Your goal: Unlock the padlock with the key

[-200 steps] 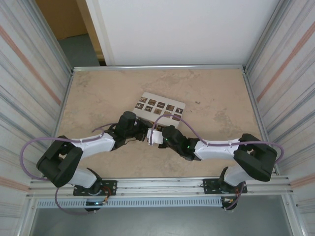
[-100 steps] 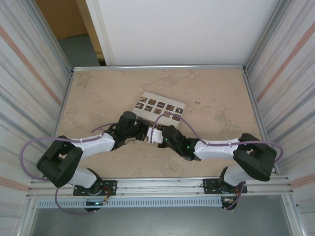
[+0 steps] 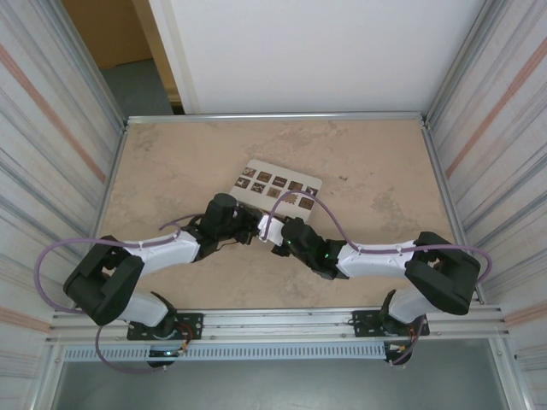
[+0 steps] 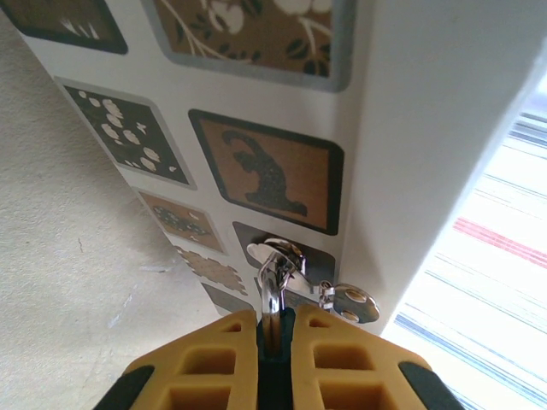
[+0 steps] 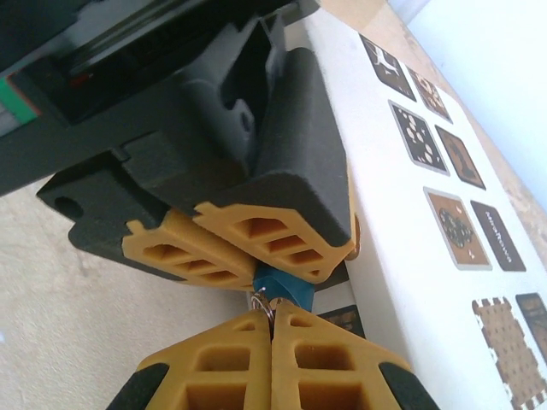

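Both my grippers meet at mid-table [image 3: 385, 162], just beside the near edge of the white box [image 3: 278, 184] with dark patterned squares. My left gripper [image 4: 275, 323] is clenched on the blue padlock [image 5: 282, 286], whose silvery shackle [image 4: 273, 265] pokes out past my fingertips. My right gripper [image 5: 271, 323] is pinched tight at a small metal ring [image 5: 259, 300] against the padlock's body. It appears to grasp the ring.
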`<control>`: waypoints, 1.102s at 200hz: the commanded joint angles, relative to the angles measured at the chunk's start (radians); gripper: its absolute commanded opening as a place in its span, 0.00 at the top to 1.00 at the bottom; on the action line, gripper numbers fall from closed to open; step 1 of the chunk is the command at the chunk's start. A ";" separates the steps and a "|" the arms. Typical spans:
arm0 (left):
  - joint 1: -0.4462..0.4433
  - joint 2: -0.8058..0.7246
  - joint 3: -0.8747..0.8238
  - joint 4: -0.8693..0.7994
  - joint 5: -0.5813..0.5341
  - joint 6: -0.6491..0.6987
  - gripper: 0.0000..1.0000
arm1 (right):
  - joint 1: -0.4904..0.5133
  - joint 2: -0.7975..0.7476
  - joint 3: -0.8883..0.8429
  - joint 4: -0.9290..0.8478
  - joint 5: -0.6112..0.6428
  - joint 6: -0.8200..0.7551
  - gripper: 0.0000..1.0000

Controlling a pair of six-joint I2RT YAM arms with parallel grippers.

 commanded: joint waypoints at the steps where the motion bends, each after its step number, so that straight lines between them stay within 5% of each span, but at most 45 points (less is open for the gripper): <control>1: -0.010 -0.043 -0.011 0.065 0.034 -0.011 1.00 | -0.010 0.007 0.017 0.034 0.054 0.139 1.00; 67: -0.014 -0.041 -0.015 0.065 0.026 -0.014 1.00 | -0.089 -0.037 0.019 0.001 -0.101 0.360 1.00; 220: -0.184 0.031 -0.064 0.190 -0.130 -0.135 1.00 | -0.106 -0.061 -0.214 0.158 -0.079 0.352 1.00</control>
